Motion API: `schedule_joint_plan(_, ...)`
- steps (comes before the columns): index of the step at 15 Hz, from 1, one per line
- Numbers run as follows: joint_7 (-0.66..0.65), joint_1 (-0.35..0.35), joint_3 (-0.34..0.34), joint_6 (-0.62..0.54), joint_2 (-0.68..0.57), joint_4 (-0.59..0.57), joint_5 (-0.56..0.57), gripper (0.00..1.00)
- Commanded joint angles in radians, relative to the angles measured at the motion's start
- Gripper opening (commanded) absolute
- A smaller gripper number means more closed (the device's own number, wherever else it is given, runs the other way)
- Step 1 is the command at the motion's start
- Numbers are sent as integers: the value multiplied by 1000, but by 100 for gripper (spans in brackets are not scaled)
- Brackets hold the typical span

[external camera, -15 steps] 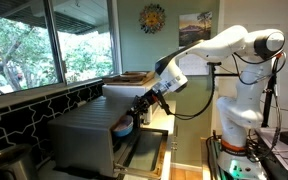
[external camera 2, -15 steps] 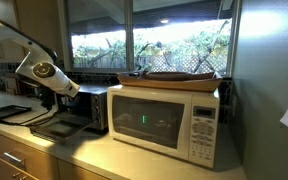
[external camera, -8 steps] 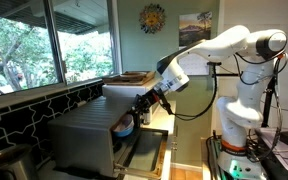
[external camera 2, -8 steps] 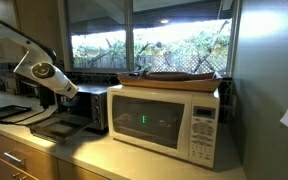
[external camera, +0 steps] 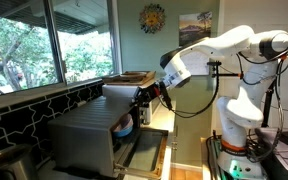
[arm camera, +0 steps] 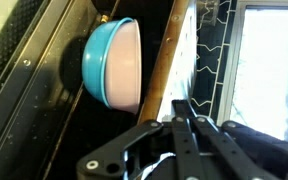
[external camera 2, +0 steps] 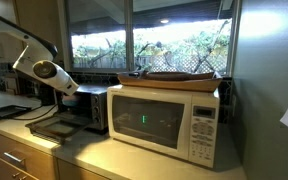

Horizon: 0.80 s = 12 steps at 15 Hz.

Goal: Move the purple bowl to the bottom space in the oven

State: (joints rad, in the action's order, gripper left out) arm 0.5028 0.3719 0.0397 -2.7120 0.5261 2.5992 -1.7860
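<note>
The purple bowl point(arm camera: 114, 65), pale lilac-pink inside and teal outside, rests in the dark interior of the grey oven point(external camera: 84, 130). In an exterior view it shows as a bluish shape point(external camera: 124, 127) in the oven's opening. My gripper point(arm camera: 189, 122) is shut with nothing between its fingers and is apart from the bowl, drawn back outside the opening. In both exterior views the gripper point(external camera: 144, 97) point(external camera 2: 72, 99) hangs just in front of the oven's mouth, above the open door point(external camera: 144, 150).
The oven door point(external camera 2: 52, 128) lies folded down flat on the counter. A white microwave point(external camera 2: 169, 120) stands beside the oven with a flat brown tray point(external camera 2: 179, 77) on top. Windows run behind the counter.
My shut gripper has pulled up and back from the oven opening. The bowl stays where it is inside.
</note>
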Motion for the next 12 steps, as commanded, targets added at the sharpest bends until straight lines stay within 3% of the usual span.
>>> schedule_joint_plan(1, -90, 5, -2, -13, 35, 33, 57, 26)
schedule_joint_plan(2, -157, -120, -116, 36, 30, 39, 99, 27)
schedule_joint_plan(7, -413, -181, -235, 22, 29, 50, 374, 62)
schedule_joint_plan(12, -628, -227, -297, 41, 46, 57, 673, 99)
